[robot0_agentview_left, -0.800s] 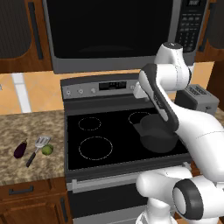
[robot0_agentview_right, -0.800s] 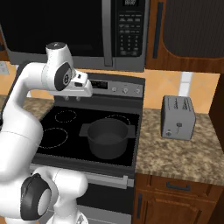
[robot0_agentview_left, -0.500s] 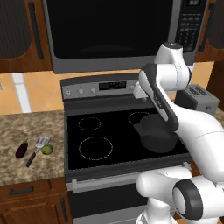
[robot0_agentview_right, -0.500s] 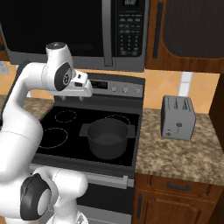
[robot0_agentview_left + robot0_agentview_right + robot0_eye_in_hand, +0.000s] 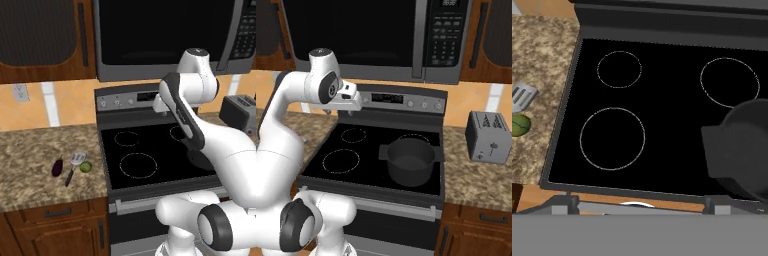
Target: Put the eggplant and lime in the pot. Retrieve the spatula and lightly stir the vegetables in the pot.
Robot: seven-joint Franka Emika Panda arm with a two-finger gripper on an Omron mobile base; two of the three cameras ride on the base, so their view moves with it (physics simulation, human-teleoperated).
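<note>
Counting now: one eggplant (image 5: 58,167) on the counter, one lime (image 5: 86,166) at 3 o'clock of it, one spatula (image 5: 74,165) between the two. One pot (image 5: 410,161) on the stove (image 5: 338,172), two short handles on it. Four burner rings on the black cooktop: two at 9 o'clock of the pot, one behind at 12, one hidden beneath it. One toaster (image 5: 489,136) off at 3 o'clock, two slots on top. One microwave (image 5: 371,35) overhead. One wall outlet (image 5: 20,91) at 10 o'clock of the eggplant. One drawer handle (image 5: 57,212) below the counter. One arm (image 5: 291,100) above the cooktop.
</note>
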